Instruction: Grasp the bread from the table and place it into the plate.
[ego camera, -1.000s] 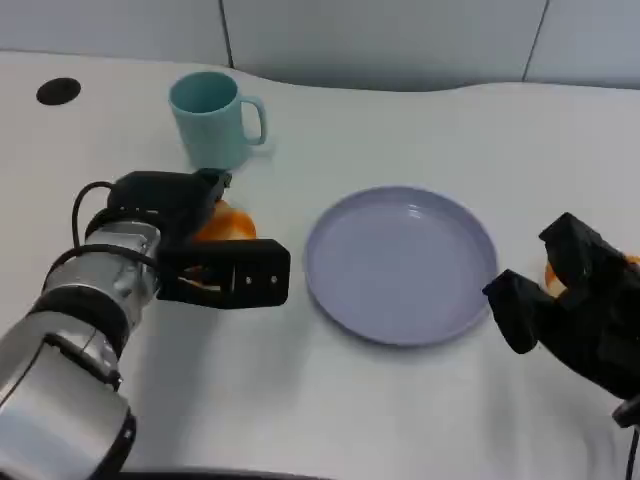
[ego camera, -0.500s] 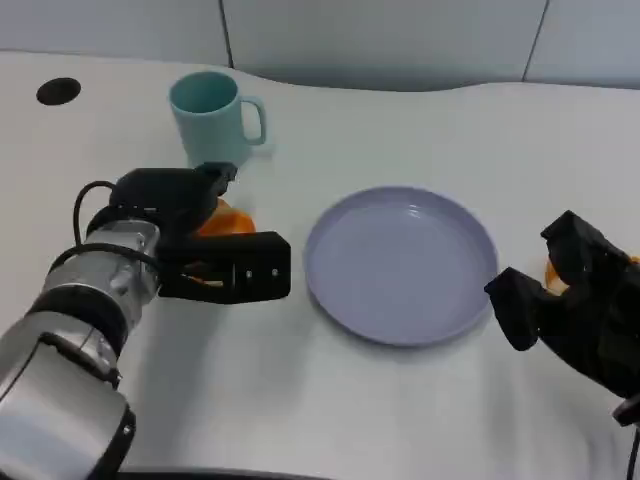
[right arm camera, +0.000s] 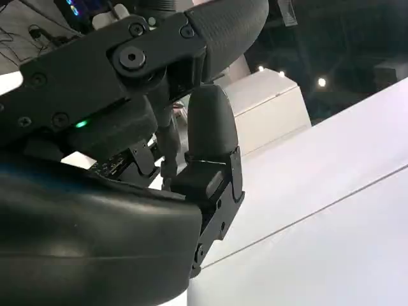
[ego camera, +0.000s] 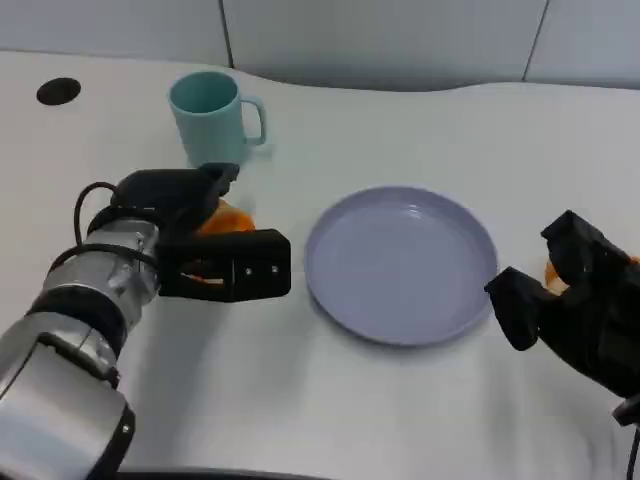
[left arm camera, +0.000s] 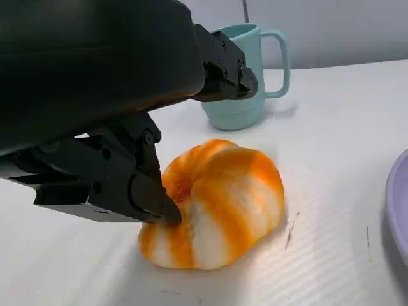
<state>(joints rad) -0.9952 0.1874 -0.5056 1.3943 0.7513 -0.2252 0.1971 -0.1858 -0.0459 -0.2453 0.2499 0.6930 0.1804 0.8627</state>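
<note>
My left hand (ego camera: pixel 205 250) sat half-closed around the bread (left arm camera: pixel 213 204), barely touching it, so I feared it might slip short of the plate (ego camera: pixel 400 262).

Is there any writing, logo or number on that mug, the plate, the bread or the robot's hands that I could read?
None can be read.
Teal mug: plain, no print.
Lavender plate: plain, no print.
Bread: orange and white stripes, no label.
Left hand and right hand: black shells with screws, no legible marking.
Right wrist view: small coloured lights on equipment in the background, too blurred to read.
</note>
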